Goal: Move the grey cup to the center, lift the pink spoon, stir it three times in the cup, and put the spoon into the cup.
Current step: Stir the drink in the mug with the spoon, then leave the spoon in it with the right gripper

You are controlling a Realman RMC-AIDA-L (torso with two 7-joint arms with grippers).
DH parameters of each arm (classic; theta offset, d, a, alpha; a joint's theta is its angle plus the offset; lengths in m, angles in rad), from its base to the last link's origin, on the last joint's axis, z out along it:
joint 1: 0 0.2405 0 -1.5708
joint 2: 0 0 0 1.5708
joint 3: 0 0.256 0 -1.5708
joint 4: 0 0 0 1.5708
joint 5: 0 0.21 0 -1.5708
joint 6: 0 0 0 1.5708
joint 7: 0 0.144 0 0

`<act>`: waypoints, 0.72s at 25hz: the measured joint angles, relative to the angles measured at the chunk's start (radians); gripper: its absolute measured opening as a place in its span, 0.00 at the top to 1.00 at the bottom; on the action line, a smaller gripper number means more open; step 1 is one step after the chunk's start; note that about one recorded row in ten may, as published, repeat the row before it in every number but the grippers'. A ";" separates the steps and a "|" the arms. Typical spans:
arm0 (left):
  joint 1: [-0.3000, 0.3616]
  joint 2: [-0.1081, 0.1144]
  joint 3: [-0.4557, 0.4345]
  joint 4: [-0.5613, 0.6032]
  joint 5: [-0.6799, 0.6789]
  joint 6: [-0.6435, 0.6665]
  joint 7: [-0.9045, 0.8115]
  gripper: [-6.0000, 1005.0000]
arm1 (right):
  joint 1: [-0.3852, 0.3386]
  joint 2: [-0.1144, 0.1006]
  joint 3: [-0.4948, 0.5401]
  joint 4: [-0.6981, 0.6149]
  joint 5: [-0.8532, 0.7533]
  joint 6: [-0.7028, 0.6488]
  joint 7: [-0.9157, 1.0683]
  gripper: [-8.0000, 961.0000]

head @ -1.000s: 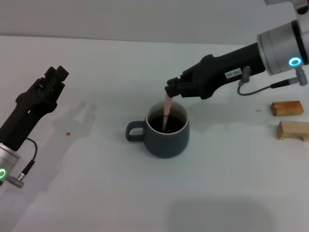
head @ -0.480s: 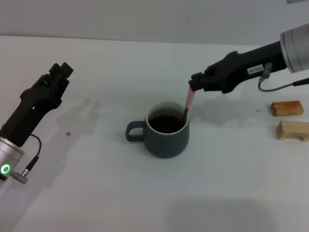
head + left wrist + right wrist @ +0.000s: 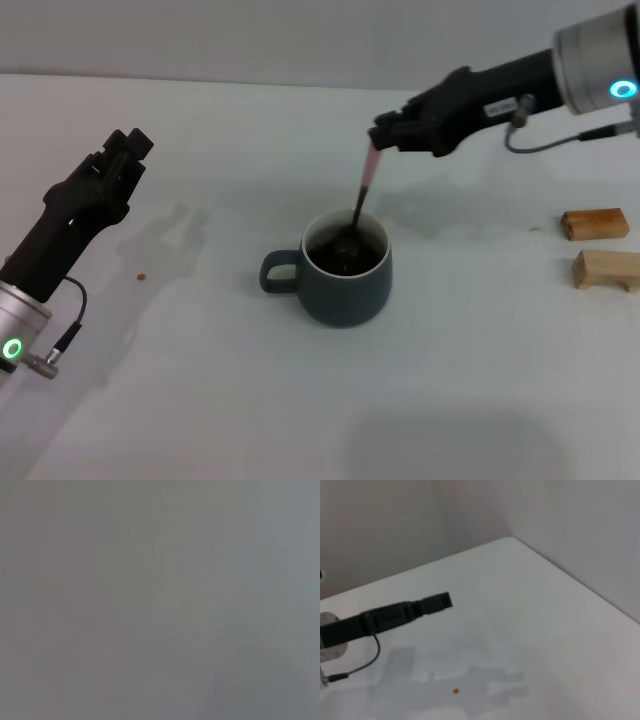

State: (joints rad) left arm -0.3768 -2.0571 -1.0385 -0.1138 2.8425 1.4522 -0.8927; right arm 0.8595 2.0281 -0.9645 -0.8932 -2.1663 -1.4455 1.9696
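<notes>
The grey cup stands upright at the middle of the white table, handle toward my left, with dark liquid inside. My right gripper is above and behind the cup, shut on the top of the pink spoon. The spoon hangs tilted, its metal bowl dipped in the liquid. My left gripper is raised over the table's left side, away from the cup; it also shows in the right wrist view. The left wrist view shows only blank grey.
Two small wooden blocks lie at the table's right edge. A small brown spot marks the table on the left; it also shows in the right wrist view. A wall rises behind the table.
My right gripper swung right, then came back left with the spoon. The spoon's bowl moved from the cup's right rim to the middle of the liquid. The left arm shifted slightly.
</notes>
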 joint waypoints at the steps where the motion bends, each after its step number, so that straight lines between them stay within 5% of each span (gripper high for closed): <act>1: 0.001 0.000 0.000 0.002 0.000 0.000 0.000 0.68 | 0.014 0.009 0.000 0.003 0.000 0.001 -0.007 0.90; 18: 0.002 0.001 0.000 0.007 0.000 0.000 0.000 0.68 | 0.033 0.039 -0.011 -0.048 0.017 -0.119 0.011 0.91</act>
State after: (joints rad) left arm -0.3751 -2.0557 -1.0385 -0.1067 2.8424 1.4527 -0.8927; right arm 0.8923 2.0666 -0.9757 -0.9416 -2.1492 -1.5643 1.9805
